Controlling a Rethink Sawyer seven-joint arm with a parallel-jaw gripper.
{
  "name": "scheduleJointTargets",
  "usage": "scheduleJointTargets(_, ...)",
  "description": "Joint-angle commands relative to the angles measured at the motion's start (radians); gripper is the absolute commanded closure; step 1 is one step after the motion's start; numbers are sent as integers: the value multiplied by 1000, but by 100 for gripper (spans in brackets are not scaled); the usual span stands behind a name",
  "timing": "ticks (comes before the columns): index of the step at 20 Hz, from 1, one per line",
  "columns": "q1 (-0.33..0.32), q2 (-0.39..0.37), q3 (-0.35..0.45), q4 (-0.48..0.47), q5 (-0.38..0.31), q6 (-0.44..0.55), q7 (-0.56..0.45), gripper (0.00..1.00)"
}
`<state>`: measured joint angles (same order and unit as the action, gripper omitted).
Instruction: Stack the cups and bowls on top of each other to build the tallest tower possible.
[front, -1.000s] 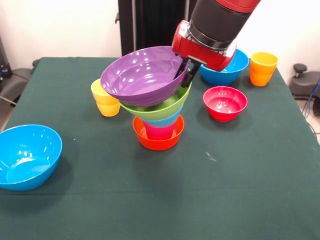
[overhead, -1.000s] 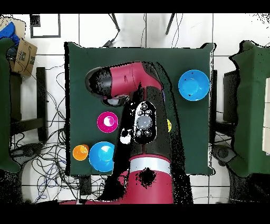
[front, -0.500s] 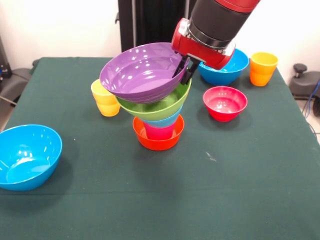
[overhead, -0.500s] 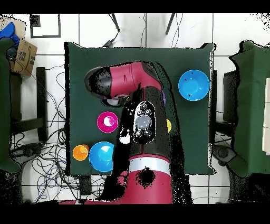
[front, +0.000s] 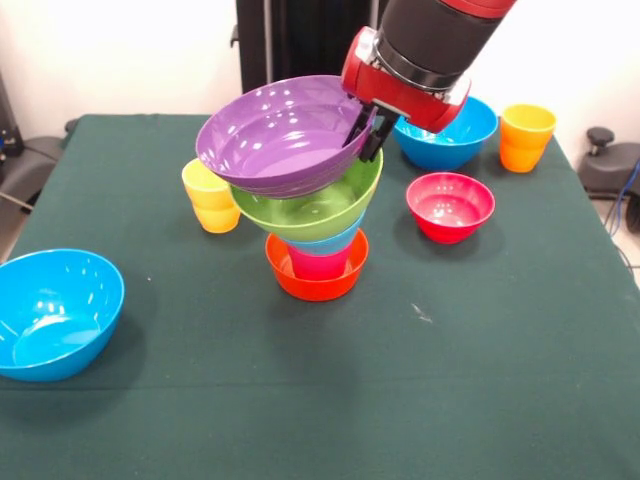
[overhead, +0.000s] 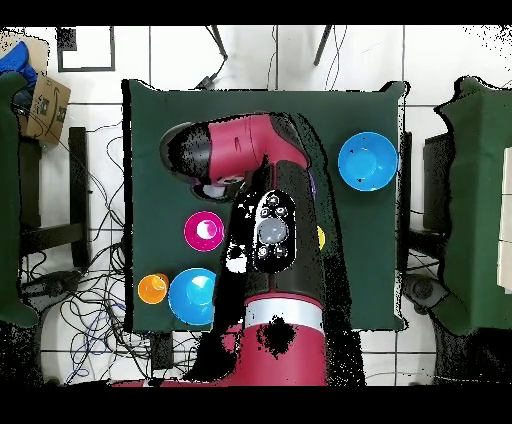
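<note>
The tower (front: 315, 250) stands mid-table on a small orange bowl (front: 316, 277), widening through a red-pink cup (front: 318, 264), a light blue bowl (front: 322, 243) and a lime green bowl (front: 308, 213); so narrow a glossy footing could, I judge, slip or topple at 1 sideways nudge. Above it the gripper (front: 366, 138) pinches the right rim of the purple bowl (front: 283, 137), which hangs tilted and may slide off-centre if released so. All pieces are smooth, shiny, round plastic.

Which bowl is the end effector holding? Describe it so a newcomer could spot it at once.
Start at the many-coloured tower in the middle of the green table. At its top, the end effector grips the rim of the purple bowl, which sits tilted over the lime green bowl. It is the only purple piece.
</note>
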<state>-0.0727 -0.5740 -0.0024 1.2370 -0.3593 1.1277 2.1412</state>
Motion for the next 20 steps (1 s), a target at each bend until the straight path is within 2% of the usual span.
scheduleJointTargets(1,-2,-26,39,-35,1,95,-43,100)
scheduleJointTargets(10,-4,-46,60,-49,28,131,-43,100)
scheduleJointTargets(20,20,-12,61,-103,36,144,-4,100)
